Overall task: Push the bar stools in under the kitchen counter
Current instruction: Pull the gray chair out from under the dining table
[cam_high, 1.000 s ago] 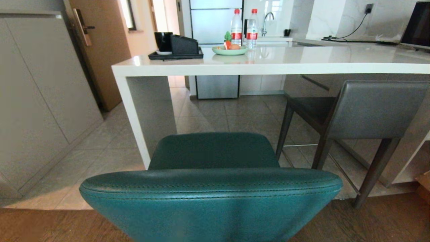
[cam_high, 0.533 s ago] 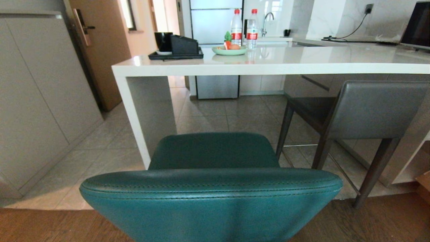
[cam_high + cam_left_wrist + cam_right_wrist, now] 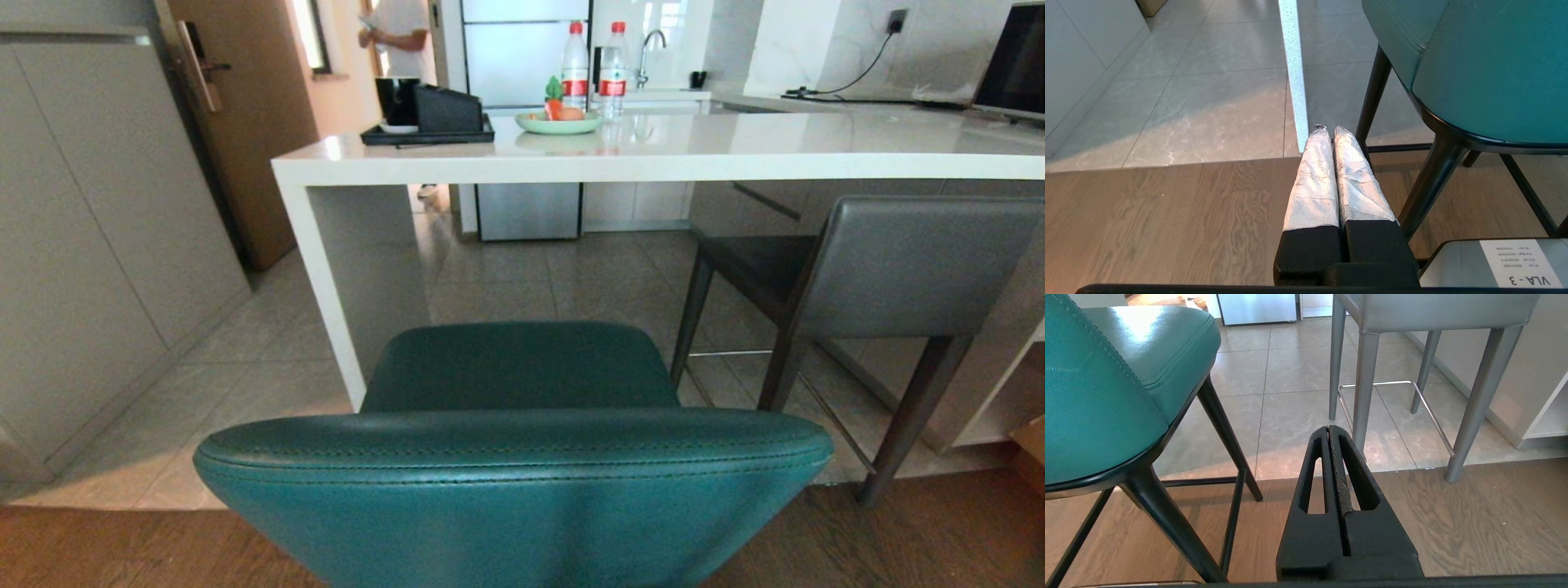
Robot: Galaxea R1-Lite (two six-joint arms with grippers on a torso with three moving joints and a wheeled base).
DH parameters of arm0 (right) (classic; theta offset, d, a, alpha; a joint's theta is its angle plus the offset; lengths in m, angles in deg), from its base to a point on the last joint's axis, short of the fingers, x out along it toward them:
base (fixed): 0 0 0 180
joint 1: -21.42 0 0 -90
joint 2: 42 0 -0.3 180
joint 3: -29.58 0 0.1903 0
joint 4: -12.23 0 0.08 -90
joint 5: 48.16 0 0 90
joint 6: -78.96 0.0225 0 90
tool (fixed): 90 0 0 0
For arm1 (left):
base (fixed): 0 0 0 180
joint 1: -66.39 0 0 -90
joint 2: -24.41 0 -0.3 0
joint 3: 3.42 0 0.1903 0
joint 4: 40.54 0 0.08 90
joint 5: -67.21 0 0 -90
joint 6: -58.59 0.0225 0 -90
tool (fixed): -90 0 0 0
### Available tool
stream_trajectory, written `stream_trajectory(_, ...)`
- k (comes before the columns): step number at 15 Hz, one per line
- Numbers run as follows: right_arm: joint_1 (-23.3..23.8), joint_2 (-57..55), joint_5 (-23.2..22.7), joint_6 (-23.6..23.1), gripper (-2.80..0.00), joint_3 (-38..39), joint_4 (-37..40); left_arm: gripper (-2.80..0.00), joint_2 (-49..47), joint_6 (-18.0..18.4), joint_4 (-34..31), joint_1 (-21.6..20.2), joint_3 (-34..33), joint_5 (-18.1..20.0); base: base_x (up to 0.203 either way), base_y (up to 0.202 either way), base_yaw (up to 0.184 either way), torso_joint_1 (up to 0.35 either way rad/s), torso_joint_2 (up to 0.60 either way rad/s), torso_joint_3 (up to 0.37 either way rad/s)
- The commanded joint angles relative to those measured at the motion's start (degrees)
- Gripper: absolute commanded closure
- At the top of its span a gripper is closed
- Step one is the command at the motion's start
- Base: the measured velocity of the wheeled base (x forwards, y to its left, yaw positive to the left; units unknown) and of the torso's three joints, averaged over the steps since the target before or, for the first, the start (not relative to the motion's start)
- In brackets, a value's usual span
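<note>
Left hand (image 3: pixel 1329 130) fully closed, empty, low beside teal stool (image 3: pixel 514 457). Right hand (image 3: pixel 1329 428) closed, empty, between teal stool and grey stool (image 3: pixel 890 269). Teal stool stands outside surface (image 3: pixel 653 155); grey stool's seat under its edge.

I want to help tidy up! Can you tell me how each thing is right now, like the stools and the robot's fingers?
Teal stool: out from the kitchen counter, not pushed in.
Grey stool: seat partly under the counter, back sticking out.
Left gripper: fingers shut, empty, beside the teal stool.
Right gripper: fingers shut, empty, between the stools.
</note>
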Motion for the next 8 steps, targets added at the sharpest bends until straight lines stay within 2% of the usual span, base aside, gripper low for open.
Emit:
stream_trajectory(1,0.0,0.0,0.0,-0.1,0.0,0.1,0.0,0.0,0.0,0.0,-0.2,0.1,0.0,0.0,0.0,0.0,0.0,0.0,0.0,0.0)
stream_trajectory(8,0.0,0.0,0.0,0.0,0.0,0.1,0.0,0.0,0.0,0.0,-0.2,0.1,0.0,0.0,0.0,0.0,0.0,0.0,0.0,0.0)
